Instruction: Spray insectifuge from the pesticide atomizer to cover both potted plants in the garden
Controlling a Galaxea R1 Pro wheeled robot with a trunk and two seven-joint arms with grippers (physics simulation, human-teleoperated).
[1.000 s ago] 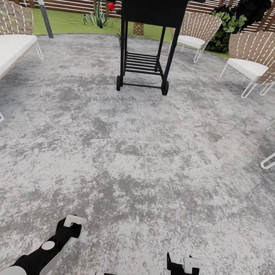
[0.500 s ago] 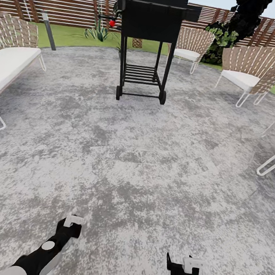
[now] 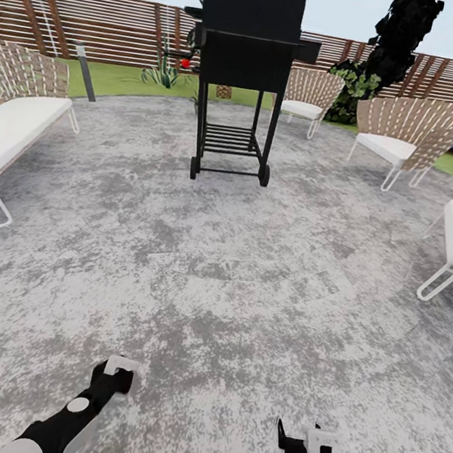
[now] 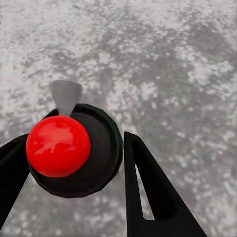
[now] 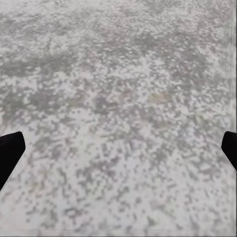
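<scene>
Red and round, the top of the pesticide atomizer was seen in the left wrist view, the dark bottle being clamped between the black fingers of the left gripper, with a grey nozzle pointed away over the paving. The right gripper was held with its jaws wide apart and nothing between them, only mottled grey stone being seen past the fingertips. In the head view both arms were carried low before the trunk, the left gripper and the right gripper well apart above the grey stone paving. Farther out, a black wheeled barbecue grill was stood on the paving, flanked by woven chairs with white cushions and a bench; beyond lay the lawn, a spiky agave and the brown slatted fence. The potted plants could not be made out. The pick-up was judged complete and the raising of the trunk and head view in hand; next, the plants would have to be found, approached and the nozzle aimed at their leaves.
</scene>
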